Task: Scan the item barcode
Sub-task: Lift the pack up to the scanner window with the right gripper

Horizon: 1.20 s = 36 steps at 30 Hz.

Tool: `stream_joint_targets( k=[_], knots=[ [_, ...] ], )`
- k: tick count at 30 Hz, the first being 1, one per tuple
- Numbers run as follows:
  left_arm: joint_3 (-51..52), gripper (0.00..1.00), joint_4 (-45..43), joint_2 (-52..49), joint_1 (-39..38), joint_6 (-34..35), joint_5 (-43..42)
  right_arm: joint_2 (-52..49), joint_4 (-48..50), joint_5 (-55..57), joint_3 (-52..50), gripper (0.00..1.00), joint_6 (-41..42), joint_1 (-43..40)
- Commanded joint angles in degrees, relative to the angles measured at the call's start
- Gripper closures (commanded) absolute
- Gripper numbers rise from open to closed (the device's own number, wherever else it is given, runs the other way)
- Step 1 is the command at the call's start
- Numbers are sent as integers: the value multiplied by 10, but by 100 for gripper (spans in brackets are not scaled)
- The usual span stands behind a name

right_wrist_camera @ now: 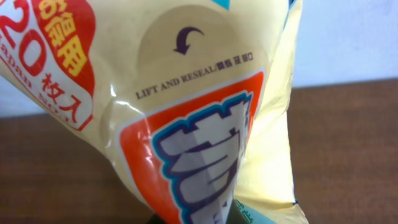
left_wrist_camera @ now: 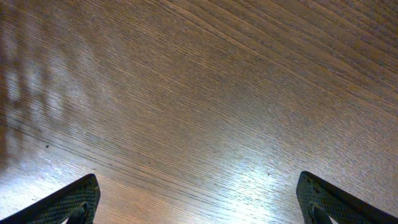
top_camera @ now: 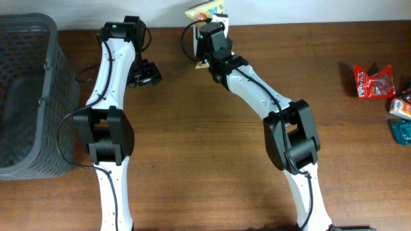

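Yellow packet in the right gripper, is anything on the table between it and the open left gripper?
Nothing visible. The right gripper grips the yellow packet at the table's far edge, and only bare wood lies between it and the left gripper. The basket sits well left.

The yellow packet [top_camera: 205, 9] was cut off by the overhead view's top edge. The grey basket [top_camera: 64, 109] ran past the left edge. Two small packs [top_camera: 402, 110] at right were cropped, labels unreadable.

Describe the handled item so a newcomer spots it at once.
Find the wooden table's far edge, top centre. There the right pincer grips a pale yellow packet marked LIFT AND RESEAL, unlike the red packet lying far right.
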<state>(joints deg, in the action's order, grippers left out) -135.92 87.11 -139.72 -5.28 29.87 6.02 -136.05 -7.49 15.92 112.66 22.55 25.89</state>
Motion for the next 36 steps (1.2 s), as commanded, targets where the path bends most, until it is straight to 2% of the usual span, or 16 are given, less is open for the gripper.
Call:
stream_joint_targets(
  k=[1,5,13,16,19,25,36],
  knots=[
    [0,1,0,10,2,7,-2,5,8,-40,23,96,5,-14],
    [0,1,0,10,2,7,-2,-8,9,-40,23,96,52,-28],
    [0,1,0,10,2,7,-2,-23,21,-127,23,95,47,-30],
    [0,1,0,10,2,7,-2,-23,-5,-134,23,95,61,-30],
    [0,1,0,10,2,7,-2,-23,-39,-134,30,95,144,-31],
    [0,1,0,10,2,7,-2,-23,-52,-134,46,95,212,-31],
    [0,1,0,10,2,7,-2,-22,-163,-90,47,96,238,-32]
  ],
)
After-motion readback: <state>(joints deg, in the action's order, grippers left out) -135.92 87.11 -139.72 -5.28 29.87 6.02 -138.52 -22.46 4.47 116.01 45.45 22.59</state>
